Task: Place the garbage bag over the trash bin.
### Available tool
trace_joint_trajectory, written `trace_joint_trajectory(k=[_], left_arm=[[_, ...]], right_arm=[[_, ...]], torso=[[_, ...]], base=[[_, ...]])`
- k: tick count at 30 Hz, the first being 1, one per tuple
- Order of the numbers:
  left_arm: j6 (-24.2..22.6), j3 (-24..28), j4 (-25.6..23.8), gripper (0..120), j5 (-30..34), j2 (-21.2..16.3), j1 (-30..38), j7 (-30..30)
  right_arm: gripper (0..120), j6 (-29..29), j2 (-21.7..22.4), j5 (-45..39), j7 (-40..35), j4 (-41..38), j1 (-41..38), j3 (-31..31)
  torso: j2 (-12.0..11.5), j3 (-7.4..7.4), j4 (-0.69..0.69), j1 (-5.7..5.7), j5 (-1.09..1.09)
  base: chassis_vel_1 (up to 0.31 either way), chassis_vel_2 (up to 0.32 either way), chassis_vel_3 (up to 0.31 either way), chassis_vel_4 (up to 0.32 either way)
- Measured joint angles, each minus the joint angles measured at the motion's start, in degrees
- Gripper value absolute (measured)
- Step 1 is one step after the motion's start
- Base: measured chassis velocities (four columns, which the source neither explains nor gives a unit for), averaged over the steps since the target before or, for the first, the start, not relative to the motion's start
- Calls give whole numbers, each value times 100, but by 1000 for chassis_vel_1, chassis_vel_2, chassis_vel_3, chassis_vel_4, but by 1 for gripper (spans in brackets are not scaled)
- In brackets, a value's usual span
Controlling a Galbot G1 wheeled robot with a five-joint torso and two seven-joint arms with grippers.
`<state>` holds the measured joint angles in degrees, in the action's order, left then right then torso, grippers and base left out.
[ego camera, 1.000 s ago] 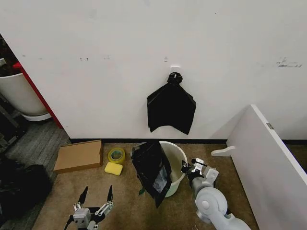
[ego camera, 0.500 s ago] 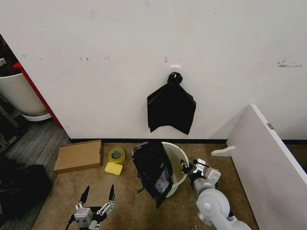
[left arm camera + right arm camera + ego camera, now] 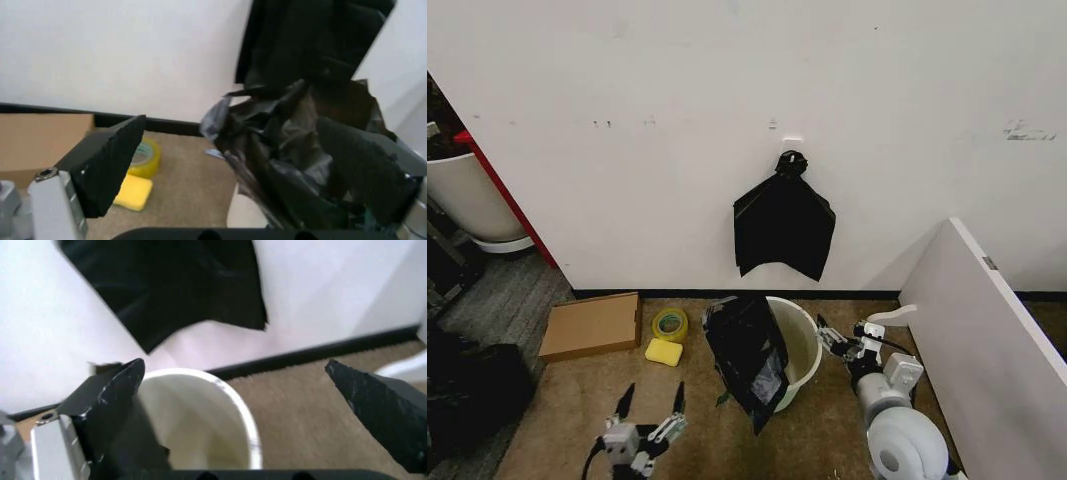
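Hanging lengthwise garbage bag (image 3: 748, 355) — trash bin (image 3: 802, 345) upright

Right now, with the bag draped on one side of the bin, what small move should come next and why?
Probably bring the open right end effector back to the trash bin rim: the garbage bag covers only the left side, and the open left end effector sits low, apart from it.

The right gripper (image 3: 836, 340) has pulled back (jaws apart) off the trash bin (image 3: 804, 345).
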<state>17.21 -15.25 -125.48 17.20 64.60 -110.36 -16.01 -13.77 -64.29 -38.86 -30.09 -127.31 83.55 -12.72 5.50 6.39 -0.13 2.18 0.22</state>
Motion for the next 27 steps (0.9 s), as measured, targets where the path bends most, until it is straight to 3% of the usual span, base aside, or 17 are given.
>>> trace_joint_trajectory(k=[7,14,16,27], left_arm=[[-992,275,16,100,371,-225,750,-298],[-1377,359,1,98,1124,-159,1095,-351],[-1698,719,193,96,1664,-208,1663,-483],[-2458,1577,690,95,2335,-217,2937,-1049]], right_arm=[[100,-146,66,226,213,-405,22,152],[100,-215,112,263,346,-287,-178,345],[100,-217,84,315,355,-299,-106,282],[100,-259,63,380,275,-386,61,104]], torso=[[0,0,-2,0,-2],[0,1,2,0,1],[0,1,0,1,-1],[0,1,-1,1,0]], base=[[0,0,0,0],[0,0,0,0],[0,0,0,0],[0,0,0,0]])
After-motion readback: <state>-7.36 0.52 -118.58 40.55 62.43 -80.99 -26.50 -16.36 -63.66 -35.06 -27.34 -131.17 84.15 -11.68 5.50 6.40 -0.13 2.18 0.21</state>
